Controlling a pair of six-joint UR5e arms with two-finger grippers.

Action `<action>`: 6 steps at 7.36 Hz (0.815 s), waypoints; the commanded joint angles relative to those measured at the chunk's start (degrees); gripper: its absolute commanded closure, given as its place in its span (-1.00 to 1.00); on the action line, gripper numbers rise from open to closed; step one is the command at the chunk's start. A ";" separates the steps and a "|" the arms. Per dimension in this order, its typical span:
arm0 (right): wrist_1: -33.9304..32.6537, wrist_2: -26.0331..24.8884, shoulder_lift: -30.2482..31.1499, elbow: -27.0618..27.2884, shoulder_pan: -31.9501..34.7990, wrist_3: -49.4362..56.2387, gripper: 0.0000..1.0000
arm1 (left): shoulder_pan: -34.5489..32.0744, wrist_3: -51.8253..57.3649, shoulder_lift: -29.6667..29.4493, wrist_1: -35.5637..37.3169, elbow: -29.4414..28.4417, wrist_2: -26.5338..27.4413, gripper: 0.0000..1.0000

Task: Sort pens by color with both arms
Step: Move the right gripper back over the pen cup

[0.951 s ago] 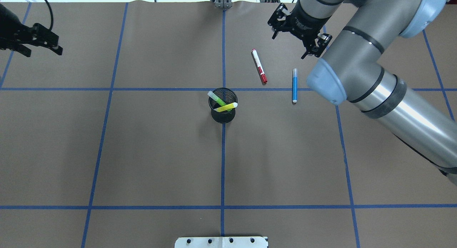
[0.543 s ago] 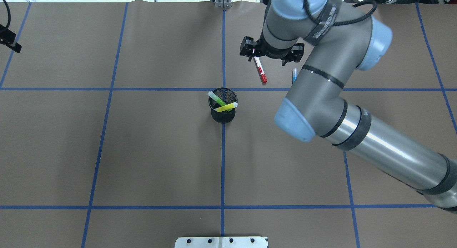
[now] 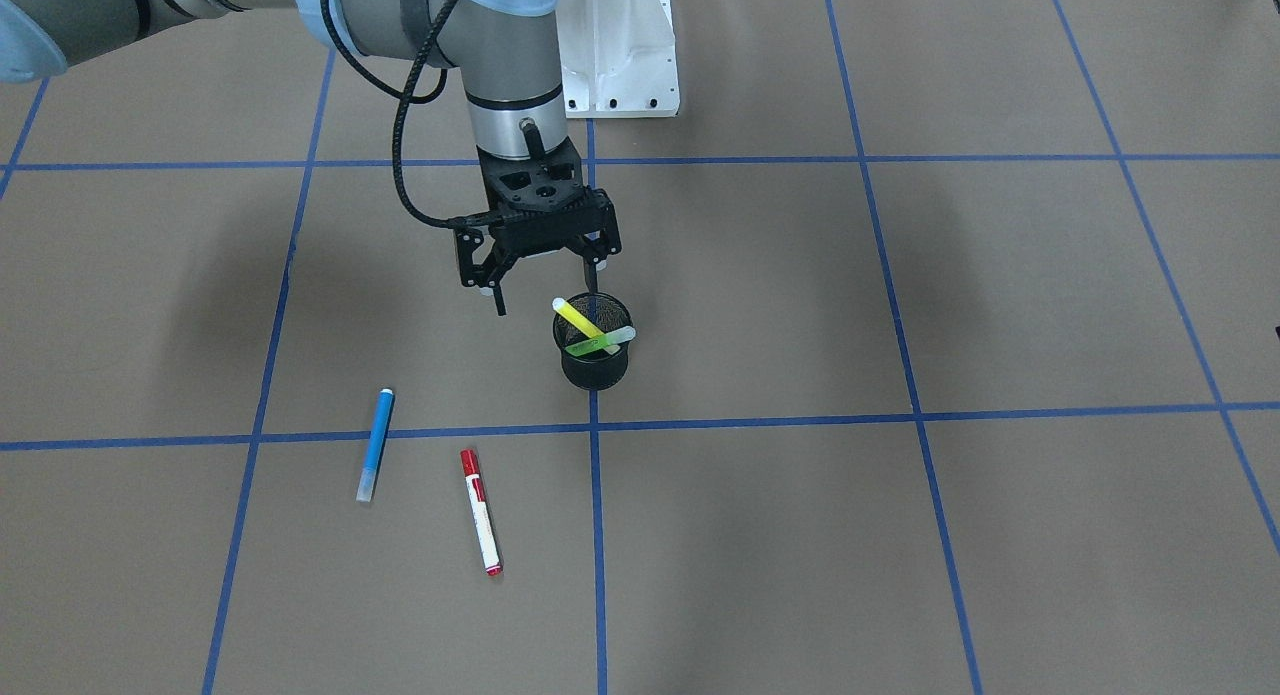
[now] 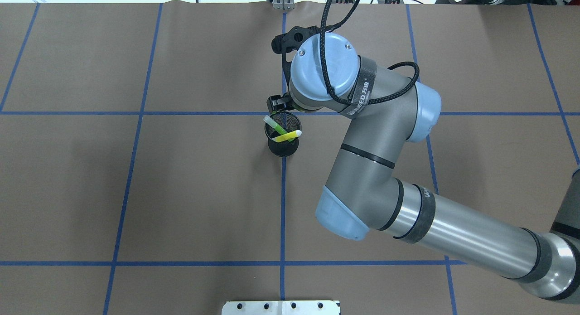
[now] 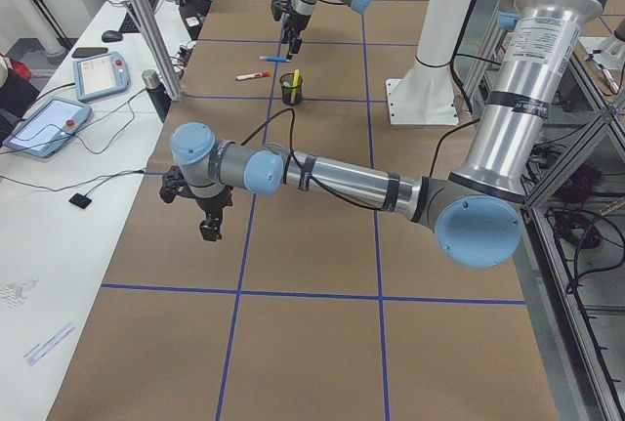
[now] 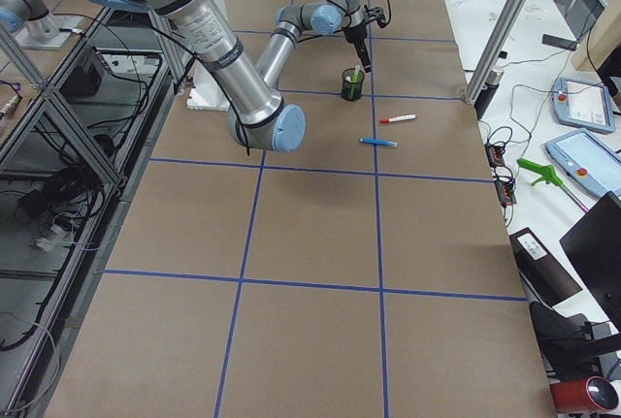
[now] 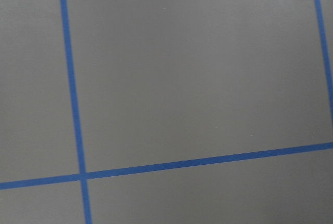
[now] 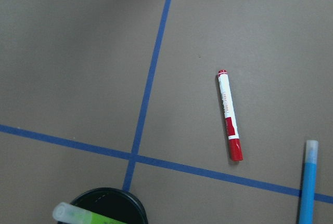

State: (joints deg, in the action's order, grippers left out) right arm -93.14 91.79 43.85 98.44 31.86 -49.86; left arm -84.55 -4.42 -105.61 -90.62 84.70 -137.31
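My right gripper (image 3: 545, 293) is open and empty, hanging just above and slightly on the far side of the black mesh cup (image 3: 595, 371). The yellow pen (image 3: 578, 319) and the lime green pen (image 3: 603, 341) stand crossed in that cup (image 4: 283, 147). The blue pen (image 3: 376, 444) and the white pen with the red cap (image 3: 480, 511) lie on the table, apart from the gripper. Both show in the right wrist view, blue (image 8: 308, 182) and red (image 8: 229, 115). In the overhead view the right arm (image 4: 362, 138) hides them. My left gripper (image 5: 208, 218) hovers over bare table far to the left; it is open and empty.
Brown paper with a blue tape grid (image 4: 136, 113) covers the table. The white base pedestal (image 3: 615, 45) stands behind the right gripper. The table's far edge (image 4: 181, 2) runs along the top of the overhead view.
My right arm has swung from near the red and blue pens to the mesh cup at the centre. My left gripper has left the overhead view at the left.
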 commanded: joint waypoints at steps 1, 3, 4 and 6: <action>3.99 -0.39 0.01 -1.58 -0.66 9.38 -0.95 | -1.84 3.01 -0.12 0.00 -2.52 -0.06 -0.99; 7.97 1.72 -2.26 -9.36 -0.83 12.75 -0.94 | -1.84 2.84 -0.12 0.18 -2.70 -3.20 -0.99; 7.97 1.72 -5.76 -13.07 -0.83 13.12 -0.88 | -1.84 2.84 -0.04 0.09 -2.70 -3.40 -0.99; 7.88 1.55 -7.03 -14.94 -0.92 13.56 -0.78 | -1.76 2.92 -0.56 0.09 -3.22 -3.40 -0.99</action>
State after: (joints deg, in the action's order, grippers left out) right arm -85.31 93.43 37.64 85.21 30.98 -36.70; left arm -86.37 -1.56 -105.78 -90.52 81.92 -140.58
